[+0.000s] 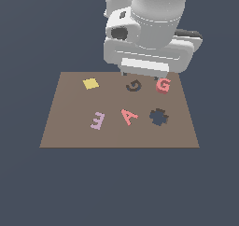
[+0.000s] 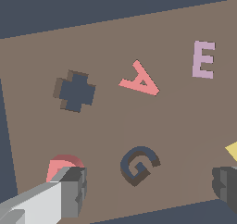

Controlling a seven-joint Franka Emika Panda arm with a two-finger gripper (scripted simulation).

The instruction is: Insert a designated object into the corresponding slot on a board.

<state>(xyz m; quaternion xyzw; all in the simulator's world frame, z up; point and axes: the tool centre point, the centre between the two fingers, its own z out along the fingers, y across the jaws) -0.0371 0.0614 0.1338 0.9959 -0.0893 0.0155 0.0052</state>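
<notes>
The red-pink G block (image 1: 163, 85) stands on the brown board (image 1: 70, 122) near its far edge, on the exterior view's right. The dark G-shaped slot (image 1: 133, 85) lies just beside it, toward the exterior view's left. My gripper (image 1: 142, 74) hangs above the board's far edge, over the slot and the block. In the wrist view the gripper (image 2: 148, 190) is wide open and empty. One finger (image 2: 69, 193) partly covers the G block (image 2: 62, 166). The slot (image 2: 139, 165) lies between the fingers, on the board (image 2: 176, 126).
A pink-red letter A (image 1: 129, 116) (image 2: 140, 81) and a lilac letter E (image 1: 97, 120) (image 2: 203, 59) lie on the board. A dark cog-like cutout (image 1: 159, 117) (image 2: 75, 91) is near the A. A yellow square (image 1: 91, 83) (image 2: 233, 150) lies at the far corner.
</notes>
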